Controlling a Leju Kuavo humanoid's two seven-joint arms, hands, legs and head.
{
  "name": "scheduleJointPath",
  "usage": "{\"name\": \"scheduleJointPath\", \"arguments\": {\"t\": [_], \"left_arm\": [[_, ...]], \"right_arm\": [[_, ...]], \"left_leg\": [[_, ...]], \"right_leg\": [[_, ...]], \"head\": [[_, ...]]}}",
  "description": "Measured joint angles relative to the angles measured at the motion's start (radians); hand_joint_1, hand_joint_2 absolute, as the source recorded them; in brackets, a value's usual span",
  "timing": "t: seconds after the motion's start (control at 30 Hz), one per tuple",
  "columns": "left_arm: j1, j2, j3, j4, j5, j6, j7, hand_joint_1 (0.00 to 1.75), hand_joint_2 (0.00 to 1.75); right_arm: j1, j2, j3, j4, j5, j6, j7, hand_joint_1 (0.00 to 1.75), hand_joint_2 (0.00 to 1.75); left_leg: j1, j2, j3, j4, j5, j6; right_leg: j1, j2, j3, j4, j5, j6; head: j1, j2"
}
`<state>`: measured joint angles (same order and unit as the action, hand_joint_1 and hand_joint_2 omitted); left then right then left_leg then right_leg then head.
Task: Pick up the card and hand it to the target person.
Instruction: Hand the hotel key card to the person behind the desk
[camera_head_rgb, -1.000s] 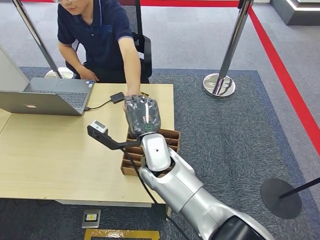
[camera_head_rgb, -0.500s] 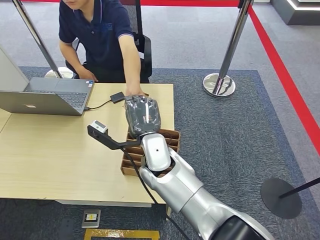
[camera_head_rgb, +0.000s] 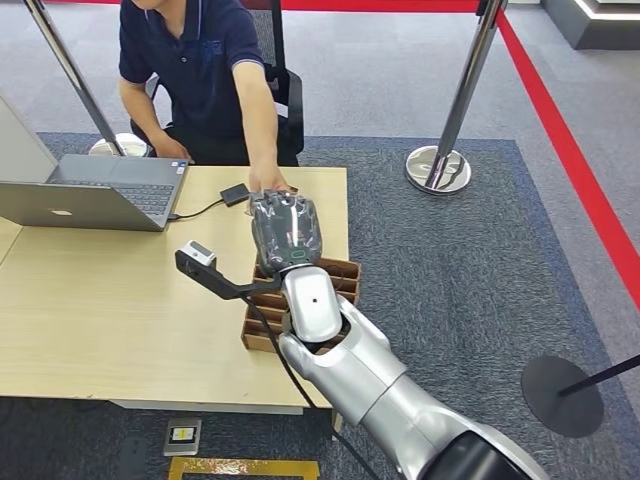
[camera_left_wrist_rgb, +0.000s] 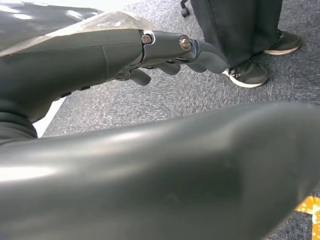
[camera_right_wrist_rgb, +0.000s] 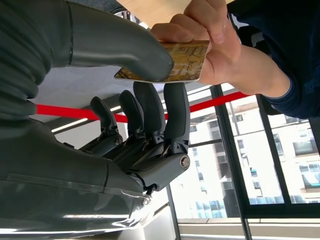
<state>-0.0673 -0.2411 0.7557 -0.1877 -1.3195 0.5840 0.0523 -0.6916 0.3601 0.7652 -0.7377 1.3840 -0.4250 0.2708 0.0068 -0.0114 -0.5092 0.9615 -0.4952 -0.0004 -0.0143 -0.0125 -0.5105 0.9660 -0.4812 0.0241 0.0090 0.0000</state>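
Noted little change over the last second: found the right robot hand (camera_head_rgb: 285, 230) at the same spot above the far edge of the counter (camera_head_rgb: 113, 290), just beyond the divided cardboard box (camera_head_rgb: 340, 275), and saw the seated person's shoulders shifted slightly, with the person's hand (camera_right_wrist_rgb: 211, 35) kept at the robot's fingertips. Found the card (camera_right_wrist_rgb: 170, 62) in the air between the two, lying flat, caught at one end between the robot's thumb (camera_right_wrist_rgb: 151, 52) above and its dark fingers (camera_right_wrist_rgb: 175, 105) beneath, and pinched at the other end by the person. Could not tell from the wrist view how firmly the fingers pressed on the underside. Saw the left robot hand (camera_left_wrist_rgb: 166, 47) hanging over the carpeted floor, fingers loosely spread, with nothing in it. Judged the handover half made, with both parties on the card. Judged the main risk a mistimed release: kept clamped while the person pulled, could have bent the thin card or jerked it loose; let go before the person's pinch was sure, could have dropped it onto the counter edge or past it to the floor. Judged any sideways drift of the arm likely to twist the card out of both grips.
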Motion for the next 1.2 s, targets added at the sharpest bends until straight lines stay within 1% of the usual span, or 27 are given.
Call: {"name": "scheduleJointPath", "arguments": {"t": [1.2], "left_arm": [[0.0,0.0,0.0,0.0,0.0,0.0,0.0,0.0,0.0]], "right_arm": [[-0.002,0.0,0.0,0.005,0.0,0.0,0.0,1.36,1.75]], "left_leg": [[0.0,0.0,-0.001,0.0,0.0,0.0]], "right_leg": [[0.0,0.0,-0.001,0.0,0.0,0.0]], "head": [[0.0,0.0]]}}
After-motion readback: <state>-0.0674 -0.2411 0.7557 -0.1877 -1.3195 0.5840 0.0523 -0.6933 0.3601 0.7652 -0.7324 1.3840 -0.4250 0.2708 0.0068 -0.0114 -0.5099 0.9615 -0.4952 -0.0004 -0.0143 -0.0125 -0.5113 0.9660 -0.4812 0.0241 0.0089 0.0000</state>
